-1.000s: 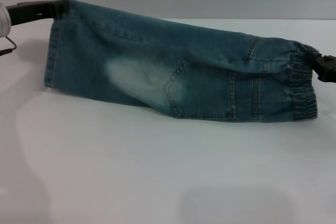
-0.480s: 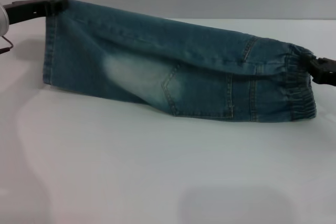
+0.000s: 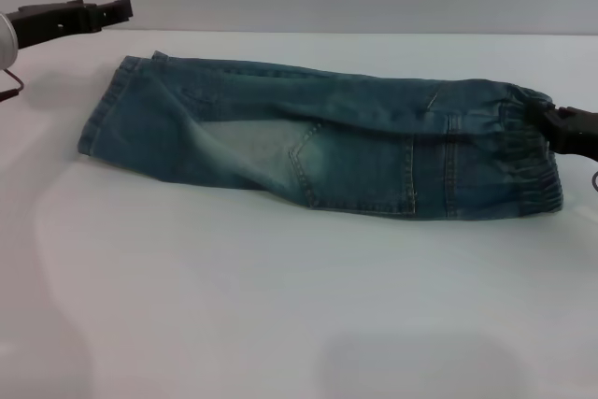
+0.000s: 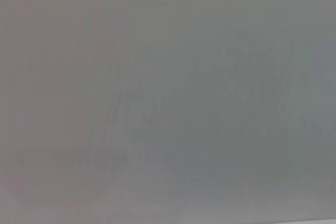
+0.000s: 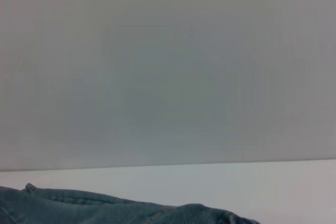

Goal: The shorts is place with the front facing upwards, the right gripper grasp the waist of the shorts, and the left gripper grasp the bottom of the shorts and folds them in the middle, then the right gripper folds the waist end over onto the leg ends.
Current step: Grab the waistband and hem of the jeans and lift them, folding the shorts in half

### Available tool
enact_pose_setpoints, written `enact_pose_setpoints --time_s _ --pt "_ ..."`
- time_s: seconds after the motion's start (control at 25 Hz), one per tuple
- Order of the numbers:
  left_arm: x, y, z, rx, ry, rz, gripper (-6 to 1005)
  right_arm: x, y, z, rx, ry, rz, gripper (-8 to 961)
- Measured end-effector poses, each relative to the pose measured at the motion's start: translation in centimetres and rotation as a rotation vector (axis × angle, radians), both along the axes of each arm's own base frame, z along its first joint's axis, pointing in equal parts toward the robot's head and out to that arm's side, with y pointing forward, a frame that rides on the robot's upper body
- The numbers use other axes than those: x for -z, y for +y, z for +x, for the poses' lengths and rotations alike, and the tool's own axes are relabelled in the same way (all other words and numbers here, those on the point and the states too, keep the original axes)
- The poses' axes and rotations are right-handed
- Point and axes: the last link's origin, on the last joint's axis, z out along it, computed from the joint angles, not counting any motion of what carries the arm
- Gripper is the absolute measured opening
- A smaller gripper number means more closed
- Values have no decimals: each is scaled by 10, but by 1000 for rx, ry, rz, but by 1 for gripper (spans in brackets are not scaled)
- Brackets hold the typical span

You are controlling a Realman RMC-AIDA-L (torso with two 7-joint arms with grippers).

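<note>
The blue-green denim shorts lie folded lengthwise on the white table, with a pale faded patch and a stitched pocket facing me. The leg hems, the bottom of the shorts, rest flat at the left. My left gripper hovers open above and behind them, apart from the cloth. At the right end, my right gripper is shut on the ruffled waist, holding its upper edge slightly raised. A strip of the shorts' denim also shows in the right wrist view. The left wrist view shows only plain grey.
A grey wall rises behind the table's far edge. White tabletop extends in front of the shorts toward me.
The left gripper has let go of the leg hems, and they dropped from their raised position onto the table. The right gripper lowered slightly with the waist still in it.
</note>
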Motion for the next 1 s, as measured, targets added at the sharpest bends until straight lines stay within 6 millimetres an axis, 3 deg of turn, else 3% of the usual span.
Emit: enact_pose_setpoints --time_s 0.28,0.76,1.0 --pt "-1 -2 0 4 3 14 840 -2 1 1 3 2 10 9" --pt "-3 -4 -1 3 -2 28 840 -15 9 12 97 -9 56 16" --pt "-3 -4 -1 3 -1 29 839 -17 10 13 99 -13 60 216"
